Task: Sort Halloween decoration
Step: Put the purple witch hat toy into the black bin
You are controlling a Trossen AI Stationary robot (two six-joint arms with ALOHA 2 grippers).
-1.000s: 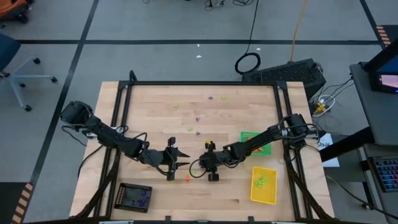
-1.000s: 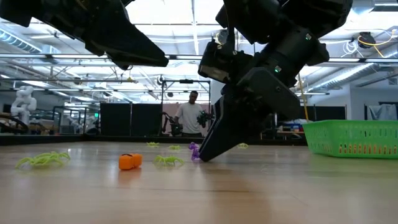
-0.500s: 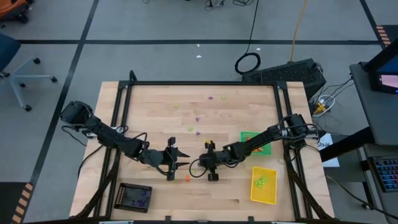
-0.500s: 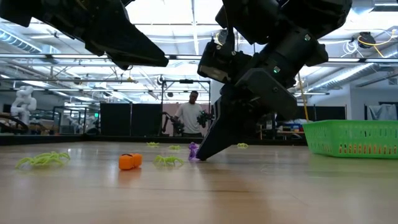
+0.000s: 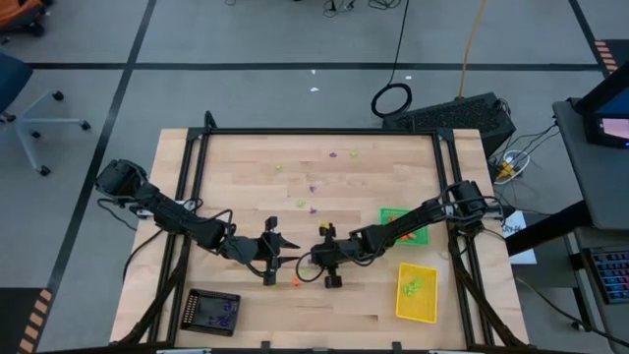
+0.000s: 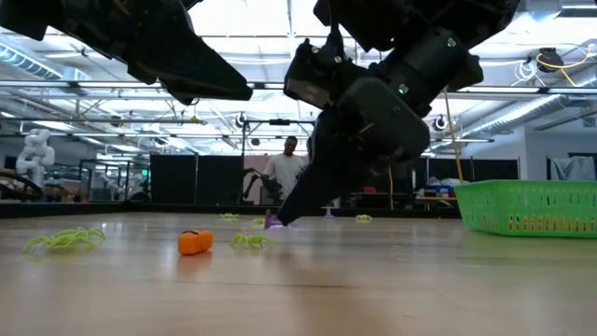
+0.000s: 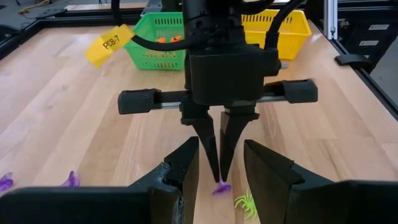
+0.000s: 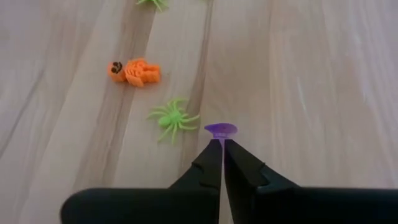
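The Halloween decoration is a scatter of tiny trinkets on the wooden table. My right gripper (image 8: pixel 221 142) is shut on a purple one (image 8: pixel 221 129) near the table's middle. An orange figure (image 8: pixel 135 71) and a lime spider (image 8: pixel 174 118) lie flat on the table just to the near side of it. Facing it from the table's left, my left gripper (image 5: pixel 292 258) hangs open above the table, holding nothing. More purple and green trinkets (image 5: pixel 314 188) lie toward the far edge. My right gripper pinches the purple trinket by its narrow upper part, between the very ends of its two fingers (image 7: pixel 214 168). The fingers slant down from the table's right. The trinket (image 6: pixel 271 222) sits at the fingertips, just clear of the table.
A green tray (image 5: pixel 403 224) and a yellow tray (image 5: pixel 416 292) stand at the right, a black tray (image 5: pixel 213 312) at the near left. Another lime spider (image 6: pixel 63 240) lies to one side. A person (image 6: pixel 284 173) stands in the room beyond the table.
My right gripper has taken hold of the purple trinket on the table, raised it slightly and carried it a little toward the table's left, toward my left gripper. The orange figure and the lime spiders have stayed where they were.
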